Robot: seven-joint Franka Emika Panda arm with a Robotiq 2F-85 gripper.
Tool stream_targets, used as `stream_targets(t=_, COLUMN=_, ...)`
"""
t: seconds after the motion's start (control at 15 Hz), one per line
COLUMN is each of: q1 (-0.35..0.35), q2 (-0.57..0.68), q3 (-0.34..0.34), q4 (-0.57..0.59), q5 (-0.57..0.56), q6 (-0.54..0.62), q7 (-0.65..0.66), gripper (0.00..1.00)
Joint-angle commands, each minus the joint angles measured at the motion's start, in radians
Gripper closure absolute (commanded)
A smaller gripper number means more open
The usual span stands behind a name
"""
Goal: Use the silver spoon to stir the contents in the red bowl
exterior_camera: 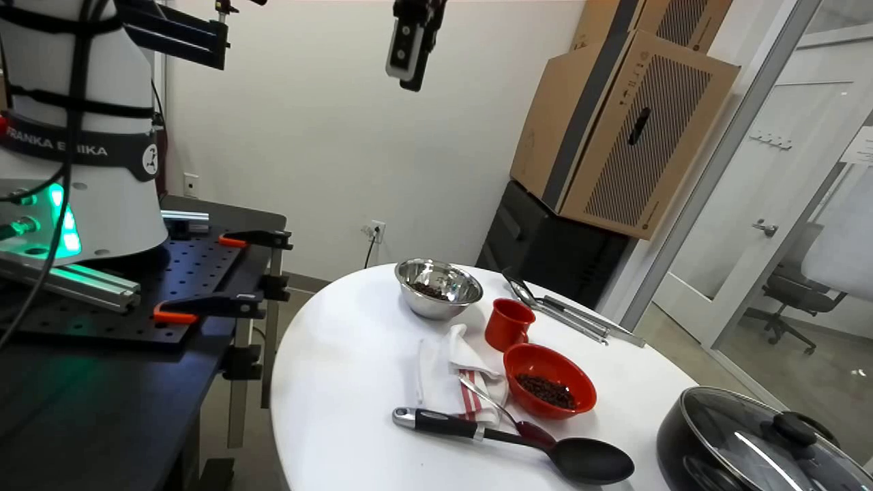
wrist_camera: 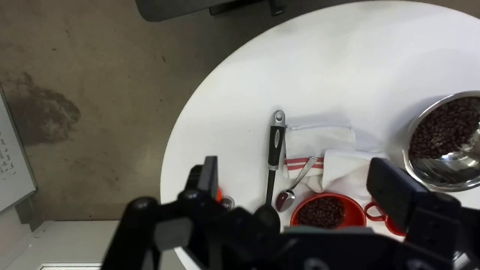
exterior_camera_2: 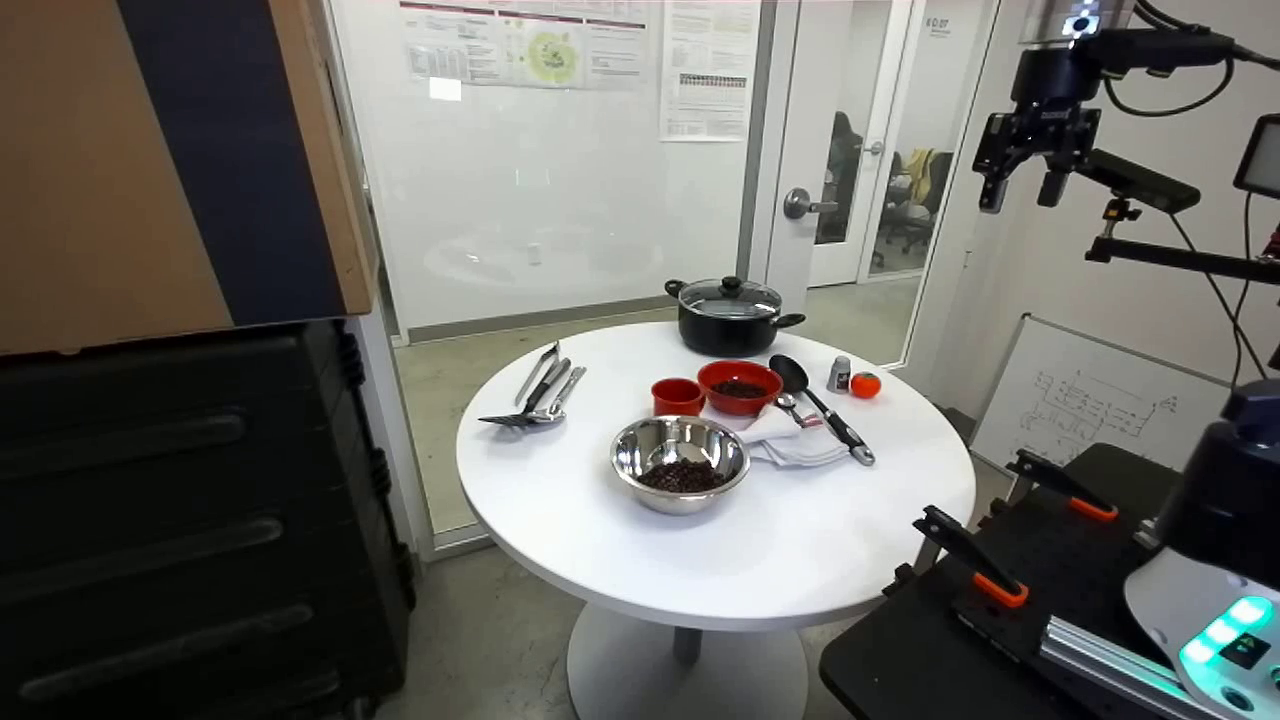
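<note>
The silver spoon lies on the table, its bowl end beside the red bowl and its handle across a white towel, in both exterior views [exterior_camera: 488, 401] [exterior_camera_2: 787, 402] and the wrist view [wrist_camera: 304, 173]. The red bowl [exterior_camera: 539, 358] [exterior_camera_2: 735, 407] [wrist_camera: 353, 214] stands upright next to it. The contents, dark bean-like pieces [exterior_camera: 545, 391] [exterior_camera_2: 738, 388] [wrist_camera: 321, 212], lie in the bowl toward one side. My gripper [exterior_camera: 406, 76] [exterior_camera_2: 1020, 198] [wrist_camera: 295, 165] is open and empty, high above the table. In the wrist view its body hides the bowl's lower part.
A large black spoon [wrist_camera: 275, 148] lies beside the silver spoon, along the striped towel [wrist_camera: 318, 140]. A red cup [exterior_camera: 507, 329] and a steel bowl [exterior_camera_2: 640, 488] with dark beans stand near. A lidded black pot [exterior_camera_2: 730, 335], shaker [exterior_camera_2: 839, 375], tomato [exterior_camera_2: 865, 385] and metal utensils [exterior_camera: 573, 319] stand around.
</note>
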Motion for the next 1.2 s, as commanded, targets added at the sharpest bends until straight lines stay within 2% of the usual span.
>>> stream_targets(t=0.0, q1=-0.021, q2=0.066, q3=0.001, q4=0.032, q5=0.000, q6=0.054, q7=0.063, gripper=0.00)
stream_targets(t=0.4, q1=-0.057, q2=0.242, q3=0.003, q4=0.058, q5=-0.005, q6=0.209, q7=0.162, gripper=0.00)
stream_targets(t=0.67, q1=-0.054, q2=0.424, q3=0.002, q4=0.102, q5=-0.026, q6=0.276, q7=0.154, gripper=0.00)
stream_targets(t=1.13, q1=-0.022, q2=0.668, q3=-0.004, q4=0.210, q5=-0.103, q6=0.278, q7=0.206, gripper=0.00)
